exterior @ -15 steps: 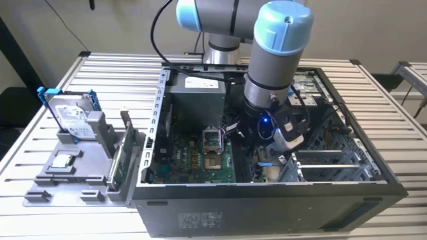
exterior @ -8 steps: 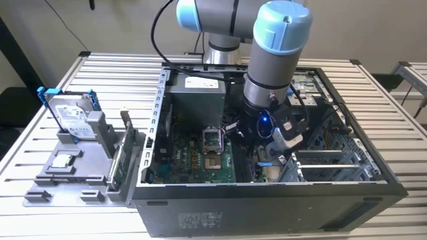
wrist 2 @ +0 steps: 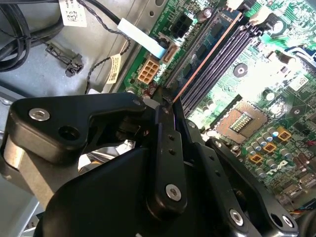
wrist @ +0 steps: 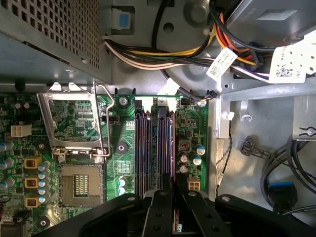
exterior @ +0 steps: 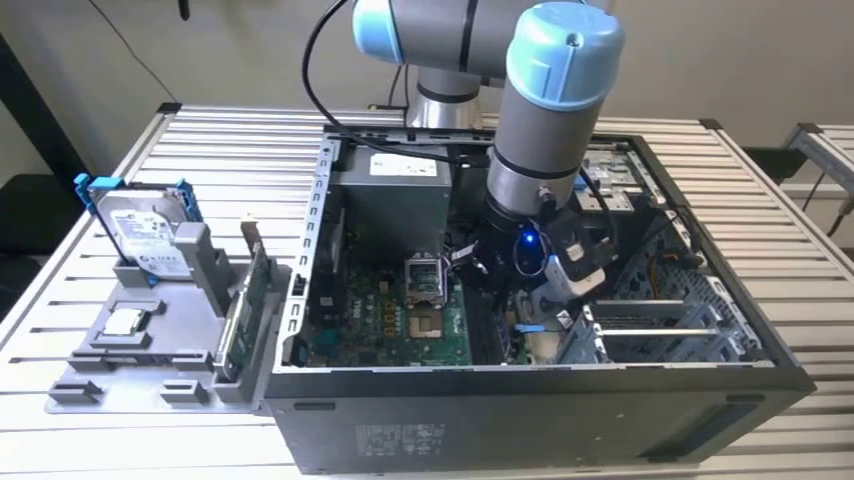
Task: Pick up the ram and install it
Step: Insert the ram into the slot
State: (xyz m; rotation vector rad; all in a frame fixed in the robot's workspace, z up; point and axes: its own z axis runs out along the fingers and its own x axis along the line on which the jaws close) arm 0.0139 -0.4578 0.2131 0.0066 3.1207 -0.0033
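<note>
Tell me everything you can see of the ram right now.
The ram shows edge-on in the second wrist view: a long, thin, dark stick with a copper-coloured edge and dark chips on its face. The end effector is shut on it. It lies lengthwise along the memory slots of the green motherboard, inside the case. Whether it is seated cannot be told.

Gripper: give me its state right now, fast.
Gripper: shut on the ram, a long narrow dark circuit stick, edge-down at the green motherboard.
</note>
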